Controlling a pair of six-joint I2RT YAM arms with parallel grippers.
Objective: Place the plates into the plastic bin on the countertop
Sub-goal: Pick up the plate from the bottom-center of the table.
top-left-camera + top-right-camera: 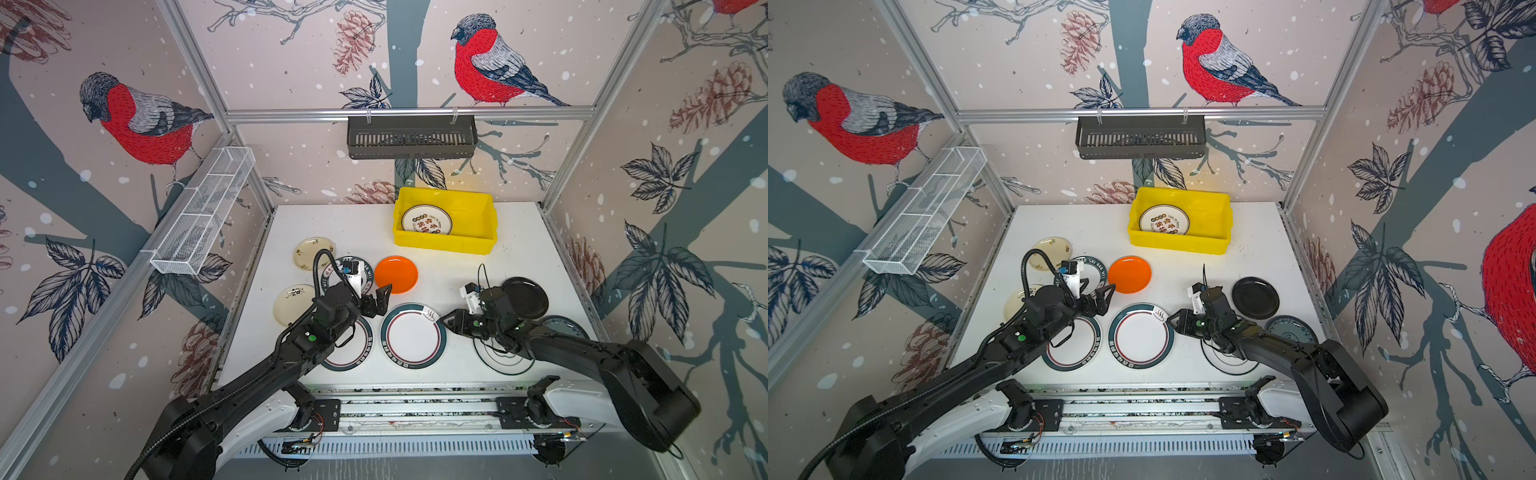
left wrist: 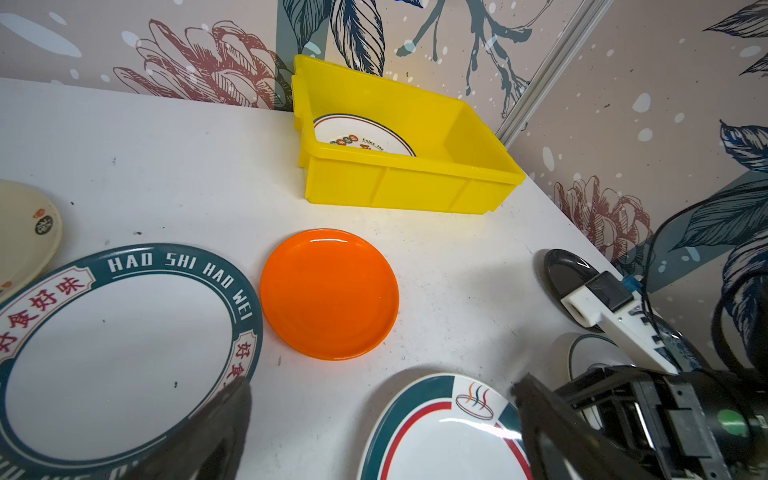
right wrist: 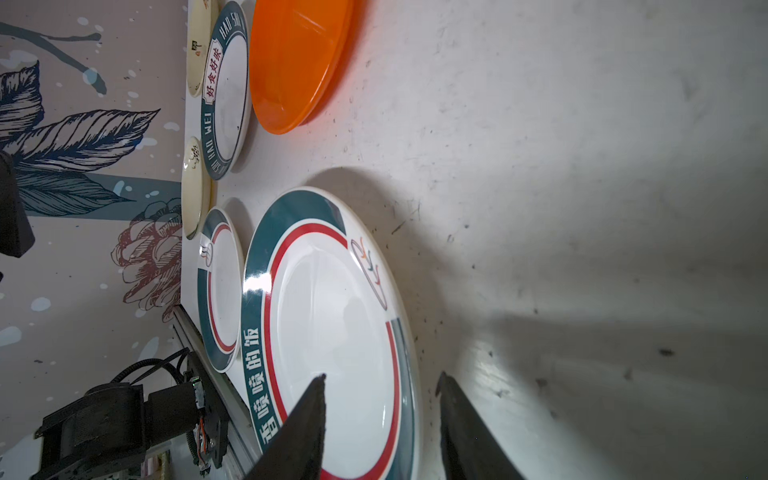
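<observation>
Beside "HAO SHI HAO WEI" plate (image 2: 124, 353), left claw (image 1: 385, 300) gapes; right claw (image 3: 380, 376), half-open, straddles green-rimmed plate (image 3: 332, 311).

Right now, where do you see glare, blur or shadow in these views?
Left wrist view: a finger of the left tool is a dark blur; the orange plate shows a thin white highlight. Right wrist view: glare on the band of the teal-rimmed plate, broad shadow across the countertop. Both top views: the yellow bin tints the wall behind.
</observation>
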